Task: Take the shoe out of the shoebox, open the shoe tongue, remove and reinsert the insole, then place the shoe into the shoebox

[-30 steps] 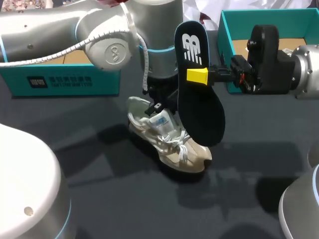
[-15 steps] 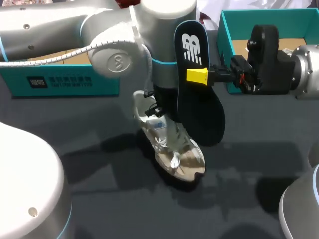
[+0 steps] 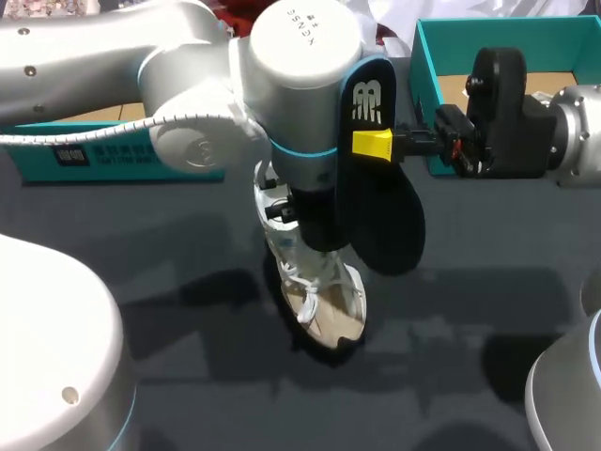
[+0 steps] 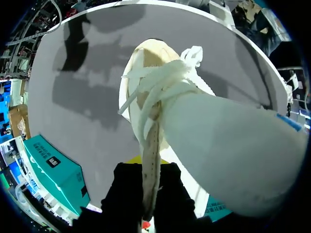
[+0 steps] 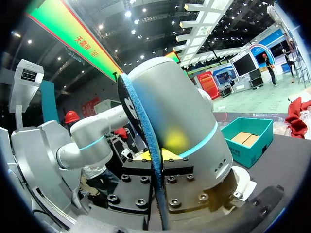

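The right fingers (image 5: 174, 154) are clamped on the edge of the dark insole (image 5: 142, 111). They hold it upright in the air over the middle of the surface (image 3: 488, 310), toward its far edge. The left fingers (image 4: 127, 189) are closed on a thin part of the pale shoe (image 4: 146, 63) near its opening; which part is unclear. The shoe is at the middle of the surface, toe toward the near edge, just beside the insole. The teal shoebox (image 3: 427, 85) sits at the far right corner. Reinserting well probably means holding the opening steady, feeding the insole in toe-first, and sliding it flat without buckling.
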You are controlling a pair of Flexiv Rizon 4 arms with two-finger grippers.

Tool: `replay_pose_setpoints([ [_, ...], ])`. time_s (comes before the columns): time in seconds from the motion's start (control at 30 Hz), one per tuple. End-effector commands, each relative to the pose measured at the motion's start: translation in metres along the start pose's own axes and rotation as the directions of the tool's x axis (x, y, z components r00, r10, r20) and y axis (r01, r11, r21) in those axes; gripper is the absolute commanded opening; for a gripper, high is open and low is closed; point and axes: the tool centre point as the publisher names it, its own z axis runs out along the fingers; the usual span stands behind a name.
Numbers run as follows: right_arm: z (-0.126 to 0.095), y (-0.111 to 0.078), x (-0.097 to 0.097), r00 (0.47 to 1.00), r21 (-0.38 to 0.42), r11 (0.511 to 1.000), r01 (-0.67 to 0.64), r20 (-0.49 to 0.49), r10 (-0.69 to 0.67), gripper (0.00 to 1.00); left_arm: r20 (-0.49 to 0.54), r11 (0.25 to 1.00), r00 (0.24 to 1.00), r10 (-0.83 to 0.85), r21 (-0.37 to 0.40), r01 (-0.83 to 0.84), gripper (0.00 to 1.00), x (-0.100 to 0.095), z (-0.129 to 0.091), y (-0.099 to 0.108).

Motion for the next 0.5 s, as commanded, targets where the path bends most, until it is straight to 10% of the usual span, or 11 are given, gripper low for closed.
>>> replay_pose_setpoints([
  [0.03,0.002,-0.001,-0.001,1.000,-0.002,1.000,0.000,0.001,0.000,0.00,0.015,1.000,1.000,0.002,0.008,-0.002,0.00,0.004,0.000,0.005],
  [0.5,0.002,-0.001,-0.001,1.000,-0.002,1.000,0.000,0.001,0.000,0.00,0.086,0.990,0.988,0.125,0.051,-0.130,0.00,-0.001,-0.001,0.027],
])
